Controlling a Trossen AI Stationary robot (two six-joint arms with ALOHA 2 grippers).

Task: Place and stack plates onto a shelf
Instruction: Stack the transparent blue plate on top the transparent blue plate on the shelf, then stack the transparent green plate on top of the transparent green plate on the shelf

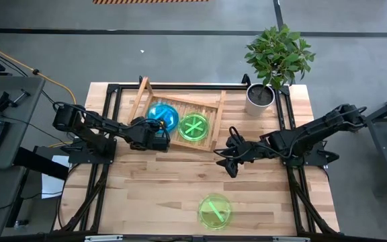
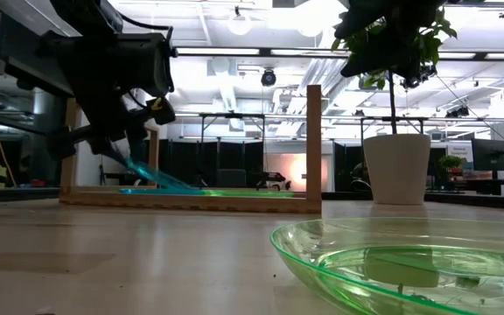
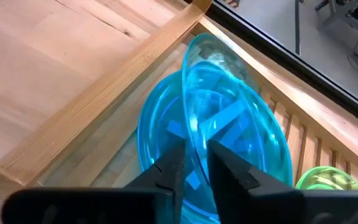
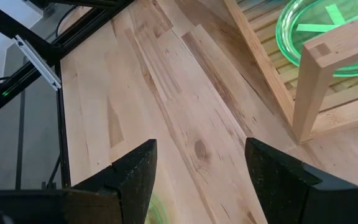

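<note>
Left gripper (image 1: 158, 138): at the shelf's left part, jaws narrow, pinching the rim of a tilted blue plate (image 3: 229, 124); fingers (image 3: 169, 171) either side of the rim.
Blue stack (image 1: 161, 117): in shelf, left side; held plate leans over the blue one(s) lying flat under it. Exact count can't tell.
Shelf (image 1: 215, 122): wooden rack w/ slats, at table's far-middle, sitting skewed.
Green plate in shelf (image 1: 193, 128): flat on slats, just right of the blue stack, cross mark up.
Right gripper (image 1: 224, 160): over bare table just off the shelf's near right corner, jaws wide, holding nothing.
Loose green plate (image 1: 215, 211): on table near front edge, well apart from shelf.
Potted plant (image 1: 274, 60): at table's far right corner.
</note>
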